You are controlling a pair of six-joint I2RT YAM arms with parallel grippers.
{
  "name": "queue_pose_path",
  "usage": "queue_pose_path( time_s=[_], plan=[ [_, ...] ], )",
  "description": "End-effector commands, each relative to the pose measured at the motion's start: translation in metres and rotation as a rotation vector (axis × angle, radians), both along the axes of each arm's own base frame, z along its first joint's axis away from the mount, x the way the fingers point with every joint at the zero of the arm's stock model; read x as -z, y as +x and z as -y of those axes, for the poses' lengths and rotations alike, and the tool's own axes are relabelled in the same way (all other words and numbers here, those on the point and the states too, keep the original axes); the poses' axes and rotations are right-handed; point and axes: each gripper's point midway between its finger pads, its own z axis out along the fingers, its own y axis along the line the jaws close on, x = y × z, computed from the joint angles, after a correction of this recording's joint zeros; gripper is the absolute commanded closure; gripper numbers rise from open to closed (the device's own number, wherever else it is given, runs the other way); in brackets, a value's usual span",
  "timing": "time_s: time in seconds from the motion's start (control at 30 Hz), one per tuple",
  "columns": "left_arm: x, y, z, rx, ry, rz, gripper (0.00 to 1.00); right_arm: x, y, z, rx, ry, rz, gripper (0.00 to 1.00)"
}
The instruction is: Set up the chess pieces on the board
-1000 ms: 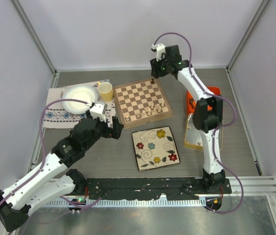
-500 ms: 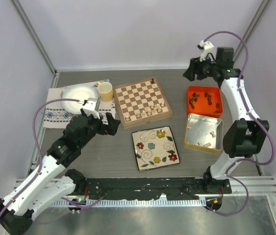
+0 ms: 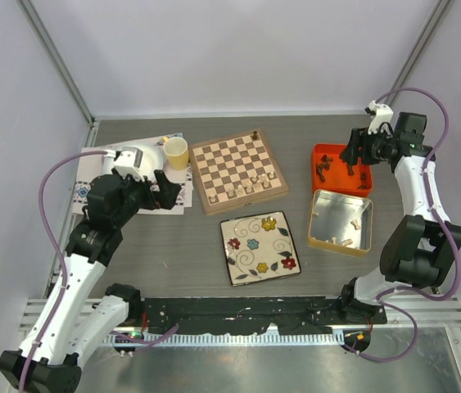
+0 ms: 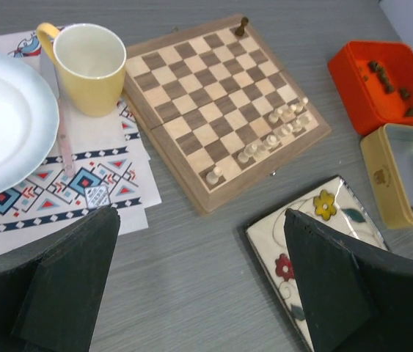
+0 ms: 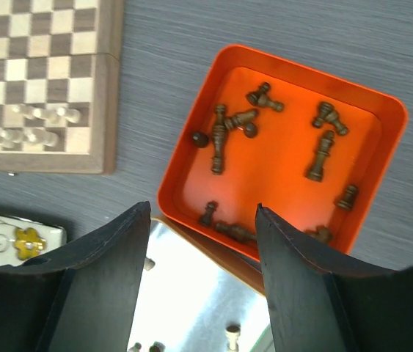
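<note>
Here, square checkered wooden board (image 3: 238, 170), turned dark pieces (image 5: 219, 139) — orange tray (image 5: 283, 158)

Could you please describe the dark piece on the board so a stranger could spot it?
Find the square wooden chessboard mid-table. At its far edge stands one dark brown chess piece. Its other pieces are pale cream, grouped along the near edge.
</note>
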Motion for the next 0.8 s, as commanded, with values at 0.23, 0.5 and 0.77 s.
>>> queue_pose_path(
  time_s=[0.23,0.5,0.77],
  plan=[
    [0.024,-0.008,-0.014,0.033,0.174,0.016,0.00,0.071,-0.001,0.049,0.031,-0.244,-0.204,0.47],
    [0.042,-0.007,-0.016,0.034,0.200,0.011,0.00,0.106,0.045,0.068,0.097,-0.308,-0.275,0.57],
    [0.045,-0.008,-0.019,0.022,0.207,0.010,0.00,0.125,0.086,0.073,0.175,-0.355,-0.277,0.57]
  ],
)
